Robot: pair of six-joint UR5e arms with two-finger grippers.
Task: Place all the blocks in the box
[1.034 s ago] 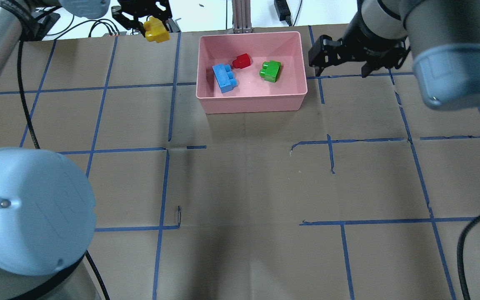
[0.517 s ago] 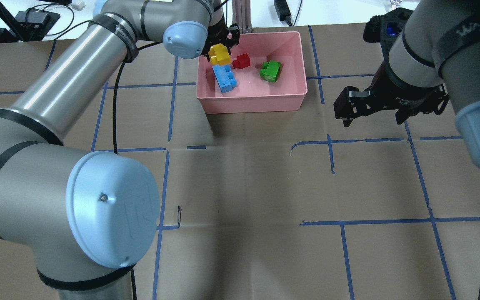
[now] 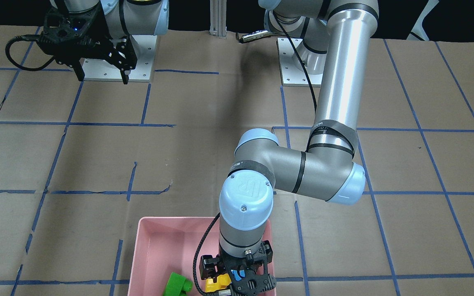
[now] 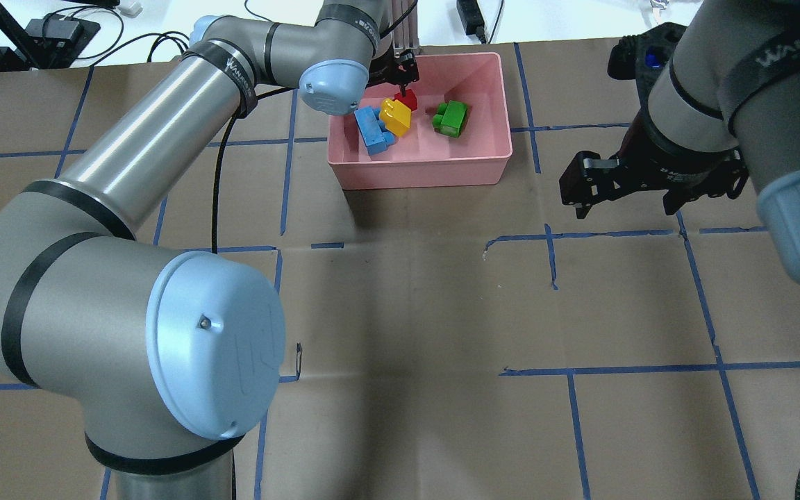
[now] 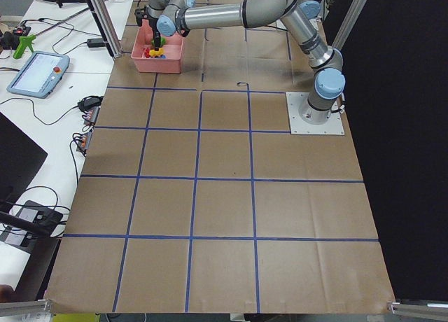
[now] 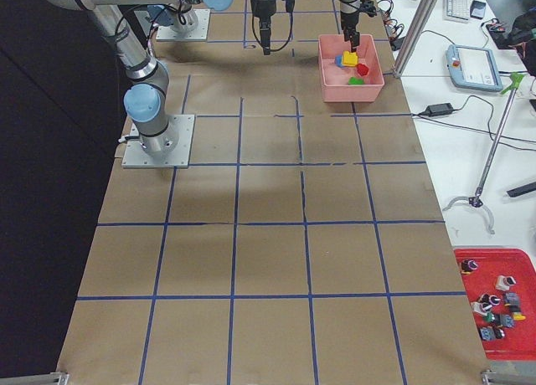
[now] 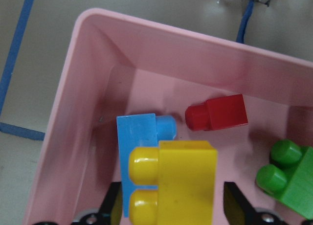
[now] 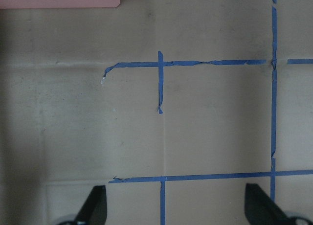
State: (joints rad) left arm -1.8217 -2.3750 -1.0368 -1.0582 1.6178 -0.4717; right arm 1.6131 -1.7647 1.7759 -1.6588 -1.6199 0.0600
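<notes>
The pink box [image 4: 421, 173] stands at the table's far middle. In it lie the light-blue block [image 4: 371, 132], the red block [image 4: 408, 99] and the green block [image 4: 451, 118]. The yellow block [image 4: 396, 117] rests tilted on the light-blue one. My left gripper [image 4: 403, 89] hangs over the box, right above the yellow block [image 7: 186, 181]. Its fingers [image 7: 113, 208] stand a little off the block's sides, so it is open. The left wrist view also shows the blue [image 7: 139, 132], red [image 7: 220, 112] and green [image 7: 293, 181] blocks. My right gripper [image 4: 622, 198] is open and empty, to the right of the box.
Brown paper with blue tape lines [image 4: 553, 264] covers the table. The left arm's elbow [image 4: 212, 340] fills the near left of the overhead view. A metal post [image 4: 400, 28] and cables stand behind the box.
My left gripper moved right from outside the box, on its left, to over its left part. The yellow block now lies on the light-blue one with the fingers off it. The right gripper moved toward the near right.
</notes>
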